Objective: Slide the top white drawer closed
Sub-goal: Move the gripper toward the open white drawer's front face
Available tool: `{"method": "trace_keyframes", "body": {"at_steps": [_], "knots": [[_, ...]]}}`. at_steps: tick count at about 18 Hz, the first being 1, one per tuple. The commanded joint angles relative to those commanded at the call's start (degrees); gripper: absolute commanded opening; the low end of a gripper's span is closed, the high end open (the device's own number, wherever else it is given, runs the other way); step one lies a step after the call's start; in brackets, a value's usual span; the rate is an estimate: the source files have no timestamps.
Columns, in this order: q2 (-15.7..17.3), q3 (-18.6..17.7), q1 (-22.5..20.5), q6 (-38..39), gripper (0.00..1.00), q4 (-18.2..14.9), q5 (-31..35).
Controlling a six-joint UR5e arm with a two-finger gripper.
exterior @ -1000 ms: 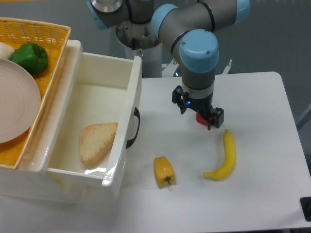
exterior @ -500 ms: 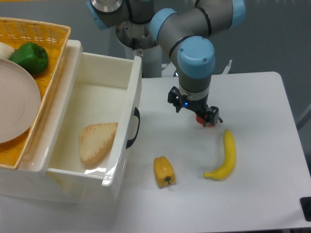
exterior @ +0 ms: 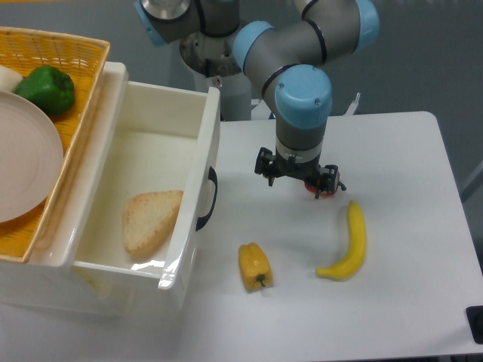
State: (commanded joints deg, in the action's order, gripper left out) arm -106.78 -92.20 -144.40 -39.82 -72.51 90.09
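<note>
Here the glossy white drawer (exterior: 162, 162) stands pulled out, bread (exterior: 151, 219) inside, its black handle (exterior: 209, 198) facing the gripper (exterior: 298, 175), jaws' gap indiscernible.

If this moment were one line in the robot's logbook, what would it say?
top white drawer: open, bread inside | gripper: over table, right of handle, not touching | close: not yet done

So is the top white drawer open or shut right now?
Open: the glossy white plastic top drawer is pulled out, its inside and a bread slice exposed.
</note>
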Motion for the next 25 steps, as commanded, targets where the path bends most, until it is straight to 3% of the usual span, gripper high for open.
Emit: {"method": "trace_keyframes", "body": {"at_steps": [12, 25], "knots": [[-4.5, 1.3, 1.3, 4.3, 1.0, -0.1, -8.2], [-5.5, 0.7, 3.0, 4.4, 1.0, -0.5, -10.5]]}}
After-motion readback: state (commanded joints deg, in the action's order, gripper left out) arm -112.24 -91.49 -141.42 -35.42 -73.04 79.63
